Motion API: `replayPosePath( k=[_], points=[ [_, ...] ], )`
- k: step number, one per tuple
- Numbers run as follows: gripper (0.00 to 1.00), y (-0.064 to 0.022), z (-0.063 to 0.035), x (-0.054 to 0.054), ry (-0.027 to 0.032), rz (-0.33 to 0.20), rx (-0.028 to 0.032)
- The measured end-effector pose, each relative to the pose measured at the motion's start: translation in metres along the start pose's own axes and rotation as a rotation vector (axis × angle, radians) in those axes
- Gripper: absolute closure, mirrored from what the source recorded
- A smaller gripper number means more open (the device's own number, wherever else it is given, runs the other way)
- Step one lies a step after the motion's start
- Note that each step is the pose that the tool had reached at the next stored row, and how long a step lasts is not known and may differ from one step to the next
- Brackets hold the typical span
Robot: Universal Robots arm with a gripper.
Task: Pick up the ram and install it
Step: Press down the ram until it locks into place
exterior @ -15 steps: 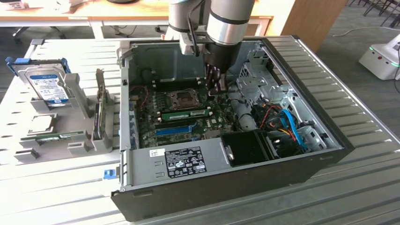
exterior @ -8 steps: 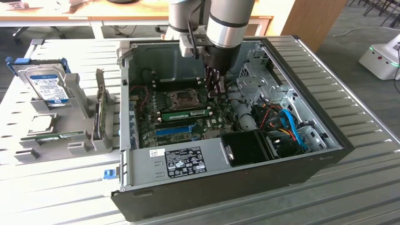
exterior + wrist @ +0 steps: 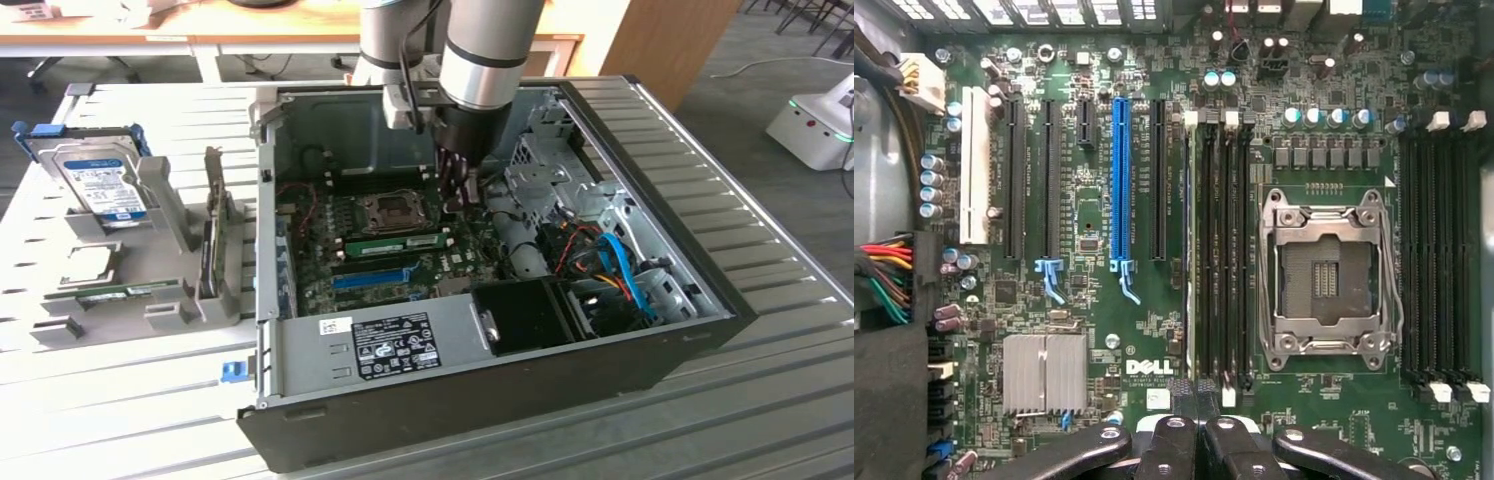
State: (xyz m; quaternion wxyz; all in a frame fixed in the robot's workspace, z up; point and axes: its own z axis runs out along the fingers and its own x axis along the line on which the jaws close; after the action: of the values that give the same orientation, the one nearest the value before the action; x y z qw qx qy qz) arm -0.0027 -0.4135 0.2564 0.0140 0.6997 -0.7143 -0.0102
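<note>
You'll find the ram point(image 3: 400, 243) just left of centre in the exterior view: 1 long, thin green stick standing on edge in a motherboard slot, between the CPU socket point(image 3: 395, 210) and the blue slot strip point(image 3: 370, 277). In the wrist view the ram point(image 3: 1187, 260) is a thin edge-on line.

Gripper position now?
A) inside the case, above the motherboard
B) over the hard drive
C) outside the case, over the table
A: in the exterior view the gripper reaches down inside the open case, just above the motherboard.
</note>
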Motion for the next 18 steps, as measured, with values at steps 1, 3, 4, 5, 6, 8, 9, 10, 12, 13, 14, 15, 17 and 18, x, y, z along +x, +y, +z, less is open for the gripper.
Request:
replayPosePath(
  k=[1, 3, 4, 5, 6, 8, 9, 10, 12, 13, 14, 15, 17, 18],
  points=[
    [0.89, 0.0000, 0.0009, 0.000, 0.0001, 0.000, 0.0000],
    [0.89, -0.0001, 0.0028, 0.000, 0.0000, 0.000, 0.0000],
    [0.89, -0.0001, 0.0037, 0.000, -0.0001, 0.000, 0.0000],
    [0.89, -0.0002, 0.0045, 0.000, 0.0000, 0.000, 0.0000],
    [0.89, -0.0002, 0.0054, 0.000, -0.0001, 0.000, 0.0000],
    [0.89, -0.0002, 0.0070, 0.000, 0.0000, 0.000, 0.0000],
    [0.89, -0.0003, 0.0079, 0.000, -0.0001, 0.000, 0.0001],
    [0.89, -0.0003, 0.0088, 0.000, 0.0000, 0.000, 0.0000],
    [0.89, -0.0003, 0.0104, 0.000, -0.0001, 0.000, 0.0000],
    [0.89, -0.0004, 0.0111, 0.000, -0.0001, 0.000, 0.0000],
    [0.89, -0.0004, 0.0119, 0.000, -0.0001, 0.000, 0.0000],
    [0.89, -0.0004, 0.0127, 0.000, 0.0000, 0.000, 0.0000],
    [0.89, -0.0005, 0.0142, 0.000, 0.0000, 0.000, 0.0000],
    [0.89, -0.0005, 0.0150, 0.000, 0.0000, 0.000, 0.0001]
  ],
)
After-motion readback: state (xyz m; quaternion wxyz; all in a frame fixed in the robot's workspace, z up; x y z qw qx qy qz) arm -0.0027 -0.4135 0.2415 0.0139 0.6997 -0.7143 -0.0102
